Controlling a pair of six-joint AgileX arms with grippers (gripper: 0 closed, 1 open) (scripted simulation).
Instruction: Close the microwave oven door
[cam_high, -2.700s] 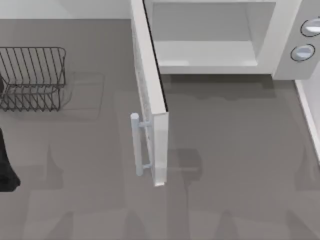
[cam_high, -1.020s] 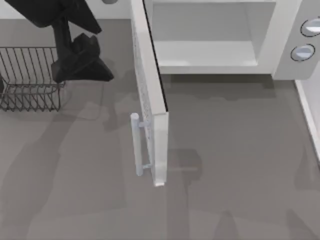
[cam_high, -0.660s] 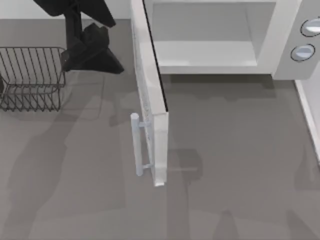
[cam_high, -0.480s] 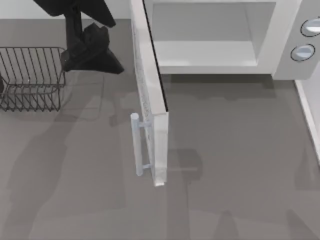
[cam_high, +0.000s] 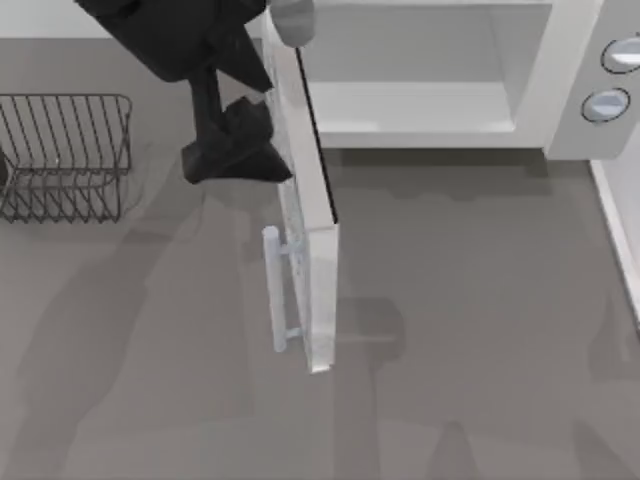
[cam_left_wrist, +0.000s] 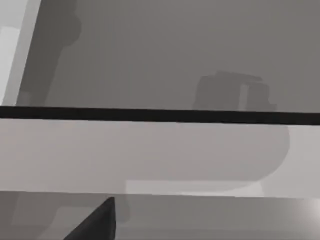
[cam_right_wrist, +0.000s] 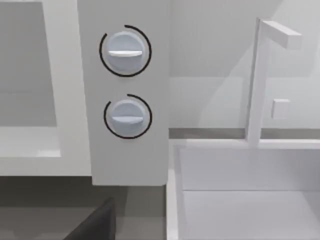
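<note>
The microwave oven (cam_high: 430, 70) sits at the back of the table. Its door (cam_high: 305, 200) sticks straight out, wide open. The left gripper (cam_high: 235, 160) sits just beside the door's outer face, ready to push. I cannot tell about its fingers.

The microwave oven (cam_high: 560, 70) has a smooth, matt white casing that looks like painted metal or plastic, and its inner cavity has the same plain white finish. Its two knobs (cam_right_wrist: 125, 50) look like pale grey-blue plastic with a soft sheen. The microwave oven door (cam_high: 305, 190) is smooth and white, with a faintly glossy edge and a greyish translucent window; its bar handle (cam_high: 272, 290) looks like pale, satin plastic or metal. The desk (cam_high: 480, 330) is a flat, matt grey surface. The basket rack (cam_high: 62, 155) is thin dark wire. The left hand (cam_high: 235, 160) is matt black.
</note>
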